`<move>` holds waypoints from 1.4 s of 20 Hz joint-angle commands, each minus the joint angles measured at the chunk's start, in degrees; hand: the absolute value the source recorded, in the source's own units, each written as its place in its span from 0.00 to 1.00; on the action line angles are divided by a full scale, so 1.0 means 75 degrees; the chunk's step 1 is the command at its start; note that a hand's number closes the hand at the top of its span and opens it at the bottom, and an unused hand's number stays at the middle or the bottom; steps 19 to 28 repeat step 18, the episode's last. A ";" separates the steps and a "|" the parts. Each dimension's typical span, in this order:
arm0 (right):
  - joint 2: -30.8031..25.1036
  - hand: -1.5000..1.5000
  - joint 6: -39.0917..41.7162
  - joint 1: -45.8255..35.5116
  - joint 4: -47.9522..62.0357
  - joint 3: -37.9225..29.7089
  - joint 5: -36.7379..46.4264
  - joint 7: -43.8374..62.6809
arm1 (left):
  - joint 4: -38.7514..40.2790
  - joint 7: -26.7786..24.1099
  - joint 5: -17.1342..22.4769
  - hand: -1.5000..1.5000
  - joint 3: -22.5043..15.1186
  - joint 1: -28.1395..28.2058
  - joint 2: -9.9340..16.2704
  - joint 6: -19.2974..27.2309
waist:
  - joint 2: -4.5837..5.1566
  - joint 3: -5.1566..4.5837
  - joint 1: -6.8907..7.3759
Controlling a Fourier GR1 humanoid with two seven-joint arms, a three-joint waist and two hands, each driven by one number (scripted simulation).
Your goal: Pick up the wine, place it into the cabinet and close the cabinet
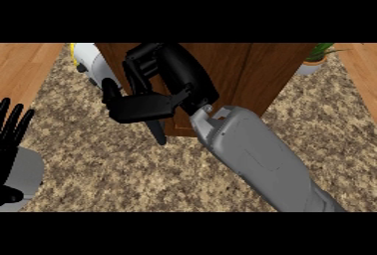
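While the right hand [151, 97] reaches across the speckled counter [110, 169] to the brown cabinet [250, 74], its fingers curl against the cabinet's left side with a dark bottle held. A white and yellow object [92, 62] lies just left of this hand, partly hidden. At the left edge, the left hand [11, 134] rests with straight, spread fingers. A potted plant [316, 60] stands beside the cabinet's right side.
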 commanded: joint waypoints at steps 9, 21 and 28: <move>-0.0538 1.00 0.0975 -0.0510 0.1755 -0.0998 0.0302 -0.0950 | 0.0119 0.0147 -0.0180 0.00 0.0145 -0.0149 -0.0073 -0.0050 | 0.0104 -0.0003 0.0033; -0.0752 1.00 0.1322 0.0007 0.2007 -0.1035 0.0304 -0.1506 | -0.0162 0.0408 -0.0042 0.00 0.0023 -0.0189 -0.0051 -0.0155 | 0.0109 0.0001 0.0031; -0.0752 1.00 0.1322 0.0007 0.2007 -0.1035 0.0304 -0.1506 | -0.0162 0.0408 -0.0042 0.00 0.0023 -0.0189 -0.0051 -0.0155 | 0.0109 0.0001 0.0031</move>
